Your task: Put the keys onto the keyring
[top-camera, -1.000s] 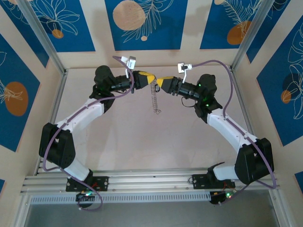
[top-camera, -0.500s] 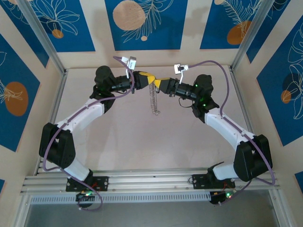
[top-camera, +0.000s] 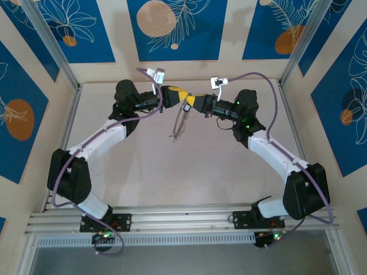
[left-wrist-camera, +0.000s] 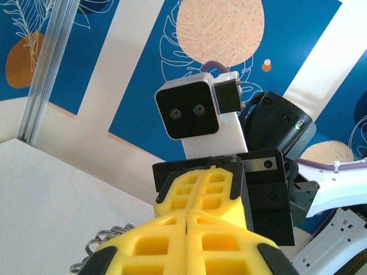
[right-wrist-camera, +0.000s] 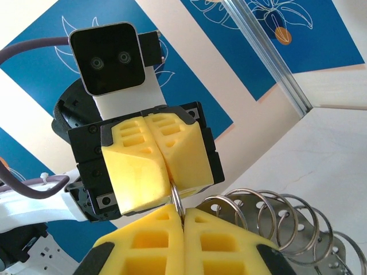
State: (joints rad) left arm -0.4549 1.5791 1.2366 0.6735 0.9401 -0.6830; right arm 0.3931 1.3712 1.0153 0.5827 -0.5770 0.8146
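Above the back of the table my left gripper point(top-camera: 184, 97) and right gripper point(top-camera: 191, 101) meet tip to tip. In the right wrist view, the right gripper point(right-wrist-camera: 183, 211) and the left gripper point(right-wrist-camera: 163, 163) each pinch the same thin metal ring point(right-wrist-camera: 178, 199) with shut yellow fingers. That ring belongs to the keyring point(right-wrist-camera: 275, 215), a silvery chain of coiled loops trailing off to the right. From above, the keyring point(top-camera: 179, 123) hangs from the fingertips down to the left. A tiny dark speck, perhaps the keys point(top-camera: 187, 106), sits just under the fingertips. In the left wrist view, a bit of coil point(left-wrist-camera: 103, 240) peeks out beside the left gripper point(left-wrist-camera: 187, 213).
Aluminium posts stand at the back left point(top-camera: 54, 51) and back right point(top-camera: 304, 43), with rails along both sides of the table point(top-camera: 143, 166). Blue patterned walls close the workspace in. A slotted rail point(top-camera: 183, 220) carries the arm bases at the near edge.
The right gripper has moved a little left against the left gripper and shut on the ring. The hanging keyring has swung so that its lower end points left.
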